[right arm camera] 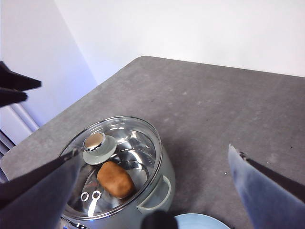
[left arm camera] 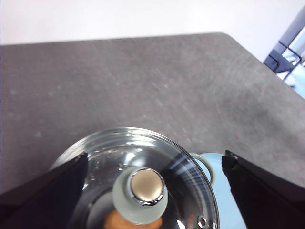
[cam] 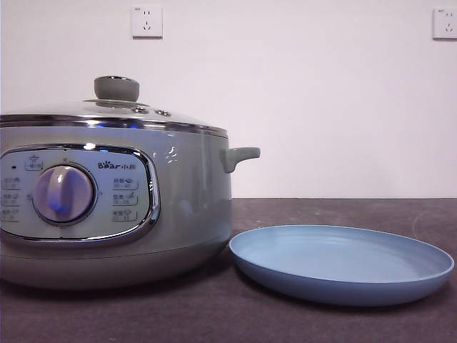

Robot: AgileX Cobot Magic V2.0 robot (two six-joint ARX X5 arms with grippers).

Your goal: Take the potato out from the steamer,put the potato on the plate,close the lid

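Your left hand (left arm camera: 155,191) is spread wide, up and off to the side of the lid's knob (left arm camera: 141,194), on its way to it, gripping nothing. Your right hand (right arm camera: 152,191) waits higher, likewise spread and empty. The lid (cam: 114,114) sits on the steamer (cam: 186,207), so the potato (right arm camera: 115,179) lies sealed inside. The plate (cam: 343,264) sits just beside on the table (left arm camera: 143,81), ready to receive it.

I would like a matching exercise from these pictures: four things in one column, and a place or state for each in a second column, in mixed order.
1. oval brown potato
2. domed glass lid
3. shallow light-blue plate
4. left gripper

a. jaws open, on its way to the lid's knob
b. closed on the grey-green steamer
c. bare, beside the steamer
d. inside the steamer, under the lid

Pairs: 1-d, 2-b, 3-c, 4-a
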